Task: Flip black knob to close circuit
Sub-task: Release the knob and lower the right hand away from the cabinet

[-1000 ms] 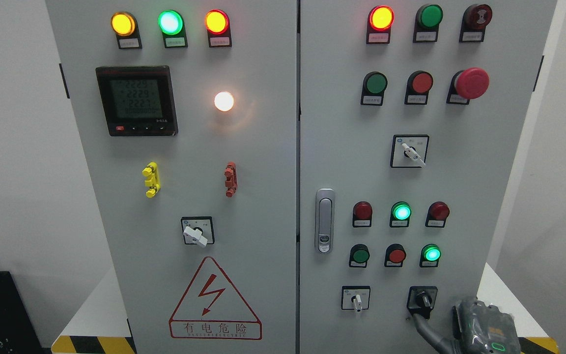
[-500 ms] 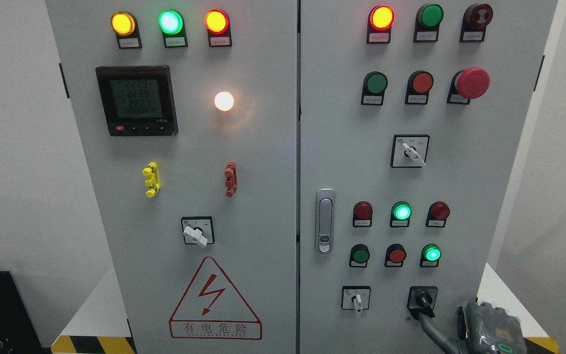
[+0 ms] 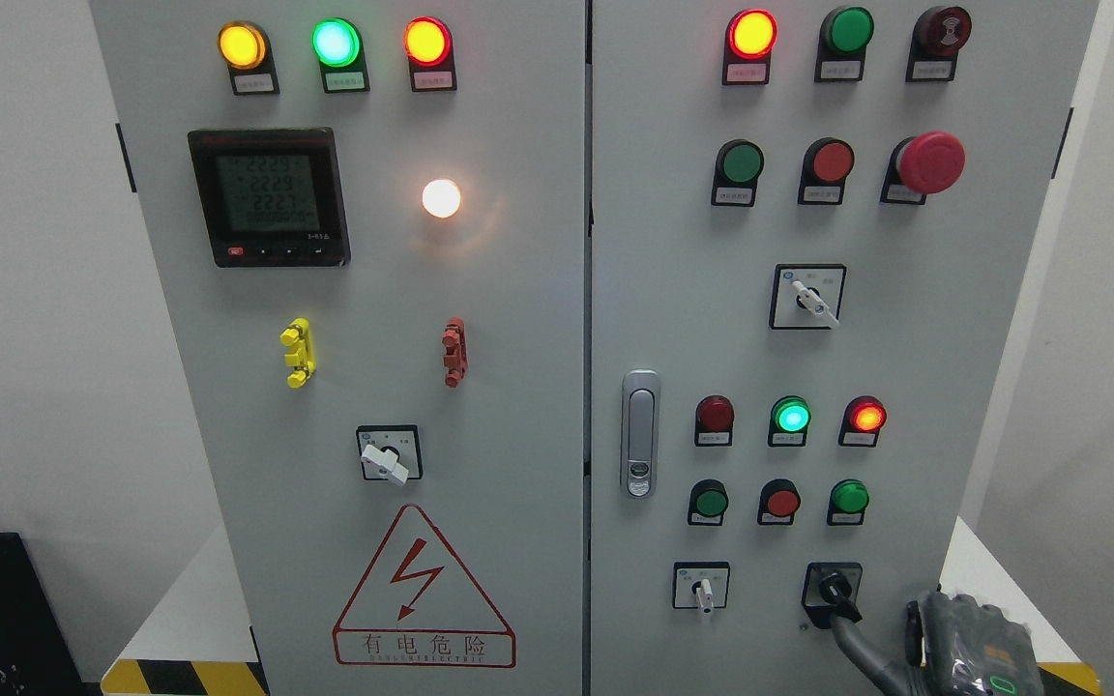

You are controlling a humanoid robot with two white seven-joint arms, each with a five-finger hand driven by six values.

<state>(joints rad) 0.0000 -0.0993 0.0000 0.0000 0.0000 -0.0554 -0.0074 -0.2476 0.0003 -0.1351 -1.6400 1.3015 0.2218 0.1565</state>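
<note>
The black knob (image 3: 834, 586) sits on its black plate at the lower right of the right cabinet door (image 3: 905, 338). Its handle points down and to the right. My right hand (image 3: 852, 623) comes in from the lower right corner and its grey tip touches the lower right end of the knob's handle. The back of the hand lies below, at the picture's edge. Above the knob, a red lamp (image 3: 866, 416) and a green lamp (image 3: 791, 417) are lit; the green button (image 3: 849, 497) is dark. My left hand is not in view.
A white selector switch (image 3: 702, 590) is left of the knob. A door latch (image 3: 639, 435) sits at the door's left edge. A red mushroom stop button (image 3: 929, 161) is at the upper right. The left door (image 3: 518, 387) carries a meter, lamps and a warning triangle.
The knob's handle has turned from pointing down to pointing down-right. My right hand has shifted right with it. The right red lamp has lit and the green button below it has gone dark.
</note>
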